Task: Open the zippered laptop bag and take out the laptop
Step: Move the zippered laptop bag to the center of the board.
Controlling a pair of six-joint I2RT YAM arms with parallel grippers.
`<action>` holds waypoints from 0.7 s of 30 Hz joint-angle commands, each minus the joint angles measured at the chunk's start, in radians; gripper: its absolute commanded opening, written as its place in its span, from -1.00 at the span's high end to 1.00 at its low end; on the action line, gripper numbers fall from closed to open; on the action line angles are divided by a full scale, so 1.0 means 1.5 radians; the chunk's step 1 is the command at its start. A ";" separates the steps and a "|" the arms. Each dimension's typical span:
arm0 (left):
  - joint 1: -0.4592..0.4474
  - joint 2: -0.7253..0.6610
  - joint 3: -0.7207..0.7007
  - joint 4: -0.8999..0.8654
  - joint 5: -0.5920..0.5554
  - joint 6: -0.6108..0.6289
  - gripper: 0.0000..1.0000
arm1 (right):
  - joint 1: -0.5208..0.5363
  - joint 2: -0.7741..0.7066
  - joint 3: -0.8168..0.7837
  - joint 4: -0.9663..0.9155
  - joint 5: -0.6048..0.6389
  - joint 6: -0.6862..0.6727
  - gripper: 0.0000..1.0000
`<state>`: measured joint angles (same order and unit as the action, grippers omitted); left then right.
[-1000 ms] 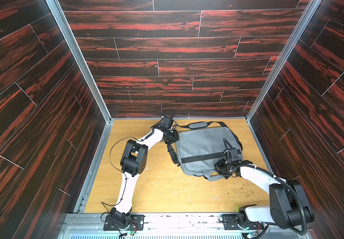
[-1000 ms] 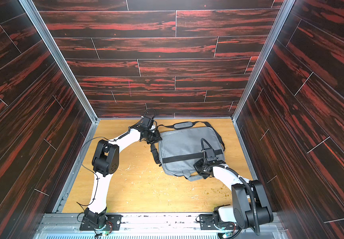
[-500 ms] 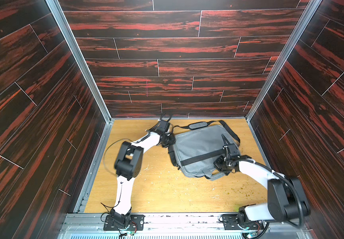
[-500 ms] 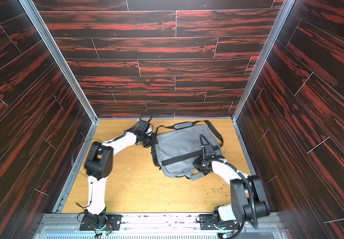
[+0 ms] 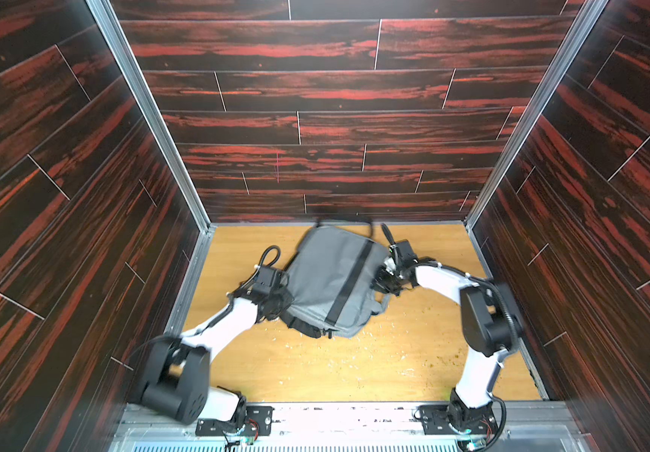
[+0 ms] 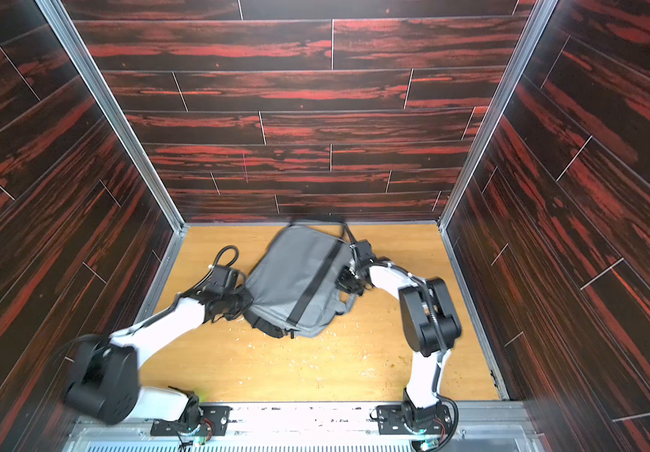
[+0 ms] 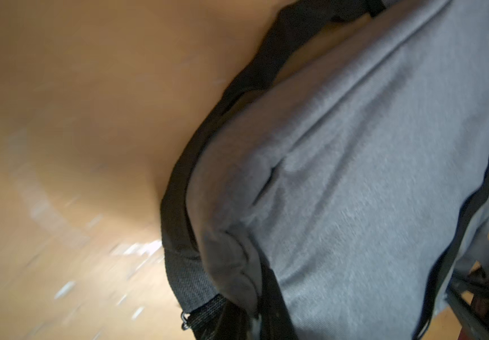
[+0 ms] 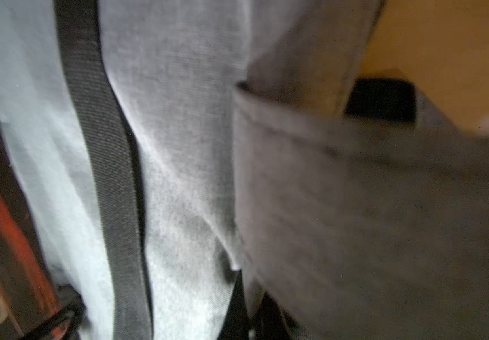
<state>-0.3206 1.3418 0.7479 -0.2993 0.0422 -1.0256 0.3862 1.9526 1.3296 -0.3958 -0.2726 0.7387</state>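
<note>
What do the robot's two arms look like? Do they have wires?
The left arm and right arm are smooth white tubes joined by chunky black elbow boxes. Thin black cables loop by the wrists. The left gripper and right gripper are black. Each arm stands on a black base plate with little coloured wires.

Counted 1 zippered laptop bag (image 5: 327, 274), w/ 1 black band (image 5: 348, 287) across it, 1 shoulder strap (image 7: 225, 112) & 1 grey handle (image 5: 381, 311) in sight; any 2nd handle was too blurred to tell. Robot arms were 2: left arm (image 5: 229, 323), right arm (image 5: 438, 278). Grippers were 2 as well: left gripper (image 5: 280, 303), right gripper (image 5: 384, 280). Also 2 base mounts (image 5: 233, 420). There was 1 wooden table (image 5: 315, 371) & 3 panelled walls (image 5: 315, 117).
</note>
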 commanded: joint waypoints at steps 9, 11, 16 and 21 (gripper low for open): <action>-0.012 -0.272 -0.175 -0.101 -0.148 -0.147 1.00 | 0.102 0.196 0.262 -0.048 -0.060 -0.069 0.99; 0.006 -0.291 -0.185 -0.114 -0.149 -0.140 1.00 | 0.111 0.214 0.281 -0.045 -0.068 -0.055 0.99; 0.015 -0.312 -0.205 -0.133 -0.157 -0.141 1.00 | 0.134 0.258 0.341 -0.057 -0.067 -0.045 0.98; 0.048 -0.326 -0.214 -0.141 -0.160 -0.119 1.00 | 0.153 0.286 0.383 -0.075 -0.064 -0.041 0.98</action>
<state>-0.2691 0.8696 0.4381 -0.4606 -0.1947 -1.2415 0.5922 2.3249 1.8622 -0.5198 -0.3637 0.6666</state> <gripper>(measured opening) 0.091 0.052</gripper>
